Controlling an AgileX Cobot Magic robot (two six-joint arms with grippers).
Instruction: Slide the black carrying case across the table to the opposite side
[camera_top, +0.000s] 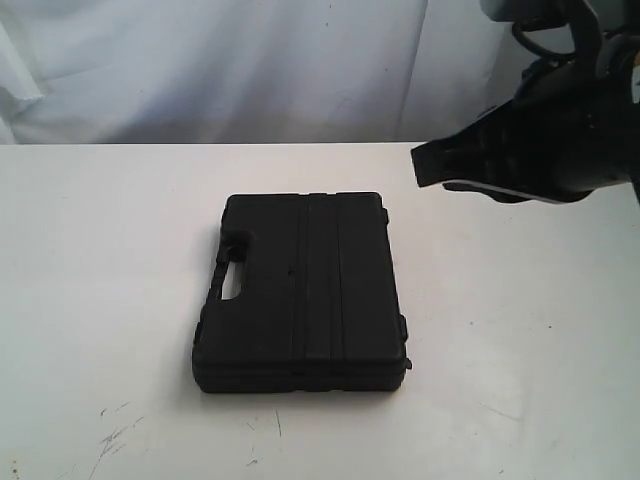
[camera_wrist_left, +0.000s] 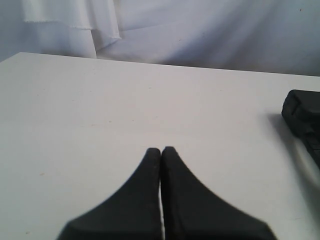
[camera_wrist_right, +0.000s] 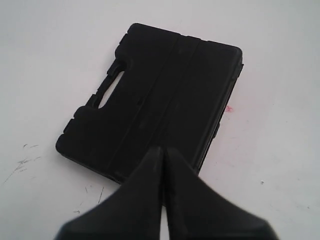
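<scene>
The black case (camera_top: 305, 290) lies flat on the white tabletop (camera_top: 90, 260), ahead of and below the hovering right claw (camera_top: 425, 165), its fingers pressed together, and well apart from the left claw (camera_wrist_left: 161, 150), likewise closed and empty.

Carrying case (camera_top: 302, 290) lies flat mid bench (camera_top: 100, 250), handle (camera_top: 222, 272) to the left, right end effector (camera_top: 420, 165) above the bench behind-right of it.

Exterior: from the near side, looking down across the large white flat tabletop (camera_top: 90, 230) to the white cloth backdrop (camera_top: 200, 60) at the far edge. Left wrist: low over the tabletop's left part, facing far, catching only a corner of the flat black plastic carrying case (camera_wrist_left: 302, 112). Right wrist: high on the right, tilted steeply down over the whole case. Shared by all: case and tabletop.
</scene>
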